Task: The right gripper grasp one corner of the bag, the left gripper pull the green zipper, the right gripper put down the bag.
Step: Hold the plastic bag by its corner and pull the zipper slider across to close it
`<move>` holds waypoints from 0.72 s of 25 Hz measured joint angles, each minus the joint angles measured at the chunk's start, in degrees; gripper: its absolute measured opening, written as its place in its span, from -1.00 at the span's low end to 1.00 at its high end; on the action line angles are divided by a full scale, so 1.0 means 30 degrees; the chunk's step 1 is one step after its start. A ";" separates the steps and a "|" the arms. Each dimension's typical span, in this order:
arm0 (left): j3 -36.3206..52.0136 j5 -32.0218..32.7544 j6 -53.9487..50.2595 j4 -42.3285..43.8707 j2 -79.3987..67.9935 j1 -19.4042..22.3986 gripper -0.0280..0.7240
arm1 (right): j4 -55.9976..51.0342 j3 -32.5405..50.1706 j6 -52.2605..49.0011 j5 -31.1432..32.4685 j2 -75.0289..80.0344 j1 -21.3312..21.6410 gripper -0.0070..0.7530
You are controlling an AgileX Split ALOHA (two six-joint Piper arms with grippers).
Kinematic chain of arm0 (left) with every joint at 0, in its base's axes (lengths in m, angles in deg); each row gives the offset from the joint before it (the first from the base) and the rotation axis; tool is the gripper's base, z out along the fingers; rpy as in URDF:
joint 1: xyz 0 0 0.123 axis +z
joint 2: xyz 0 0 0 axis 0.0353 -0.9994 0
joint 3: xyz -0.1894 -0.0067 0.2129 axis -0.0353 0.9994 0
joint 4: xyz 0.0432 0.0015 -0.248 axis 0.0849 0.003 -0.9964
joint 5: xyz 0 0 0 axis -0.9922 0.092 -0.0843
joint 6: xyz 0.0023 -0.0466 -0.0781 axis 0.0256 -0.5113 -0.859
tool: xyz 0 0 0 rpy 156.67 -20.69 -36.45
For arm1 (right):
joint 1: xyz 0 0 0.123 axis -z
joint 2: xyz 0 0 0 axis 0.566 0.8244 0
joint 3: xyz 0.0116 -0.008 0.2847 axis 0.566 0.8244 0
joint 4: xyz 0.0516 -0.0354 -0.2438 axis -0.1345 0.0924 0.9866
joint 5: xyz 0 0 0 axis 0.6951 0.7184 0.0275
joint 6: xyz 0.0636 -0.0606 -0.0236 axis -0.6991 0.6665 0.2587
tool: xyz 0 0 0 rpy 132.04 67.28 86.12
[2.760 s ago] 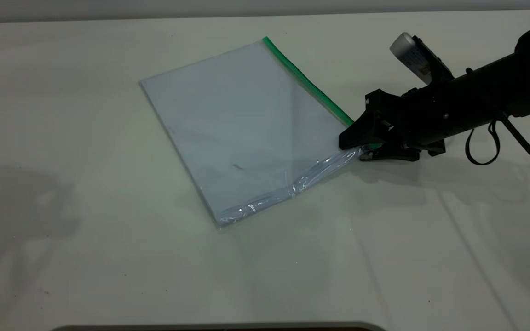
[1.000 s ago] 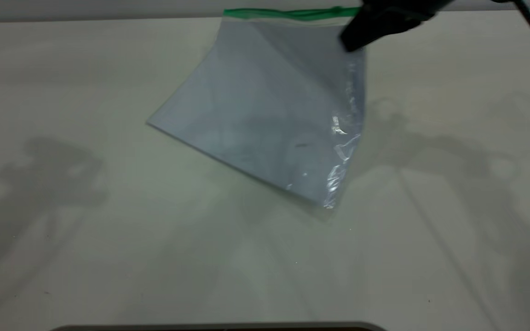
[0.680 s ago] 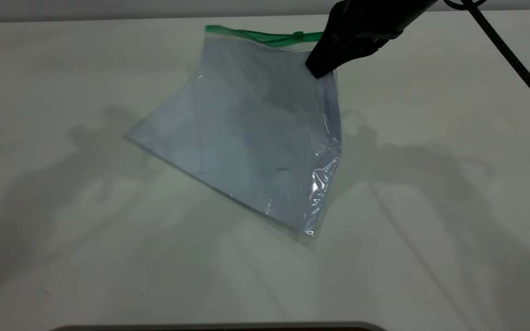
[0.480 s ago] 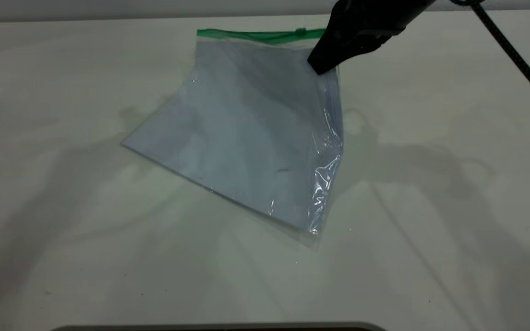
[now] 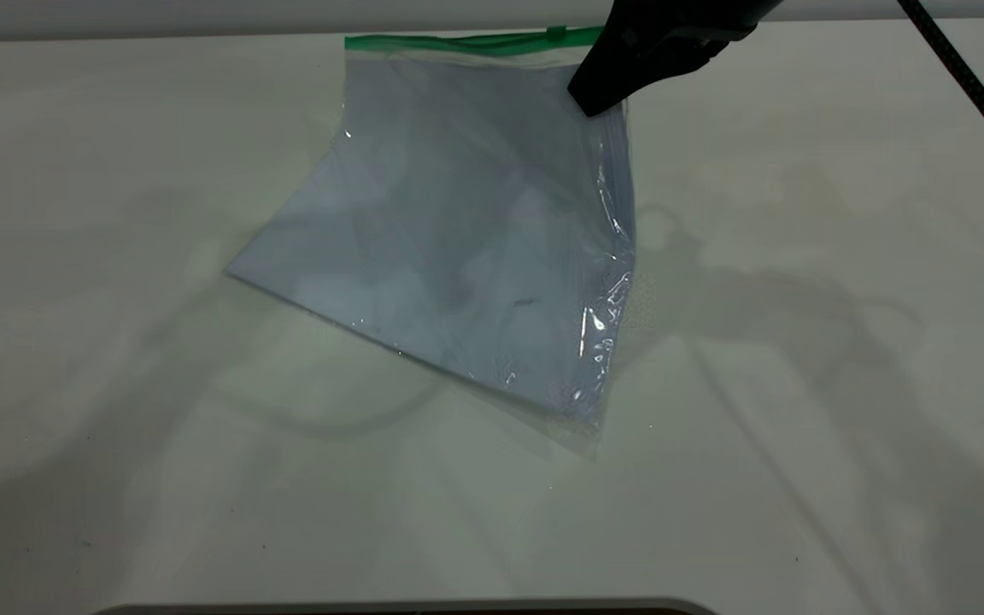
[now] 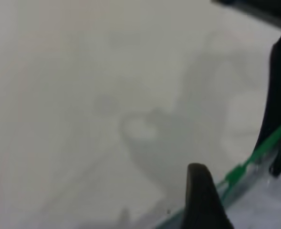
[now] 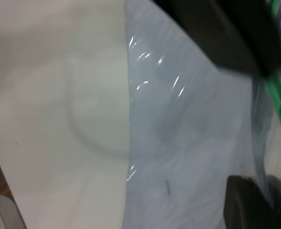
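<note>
black right gripper (image 5: pixel 599 101), clenched on the clear plastic corner of the bag (image 5: pixel 607 120), hangs above the pale counter (image 5: pixel 799 342). from the left, one flat transparent plastic bag (image 5: pixel 458 248) with pale bluish sheets inside trails from a low corner resting on the counter up to its raised edge, where one thin bright green zipper (image 5: pixel 458 41) runs level toward the gripper, a small green slider tab (image 5: pixel 556 33) just beside the jaws. lifting the corner apparently keeps the strip taut and clear for pulling. the left gripper shows only one dark fingertip (image 6: pixel 202 198) near the strip; it is open.
</note>
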 joint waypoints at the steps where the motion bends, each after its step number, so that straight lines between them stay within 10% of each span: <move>1: -0.0045 0.0024 0.0273 -0.0367 -0.0143 -0.0018 0.47 | 0.0000 0.0000 0.0000 0.0095 -0.0022 0.0000 -0.89; 18: -0.0082 -0.0424 0.1557 -0.2095 -0.1532 -0.0441 0.32 | 0.0000 0.0000 -0.0020 0.0387 -0.0036 0.0000 -0.89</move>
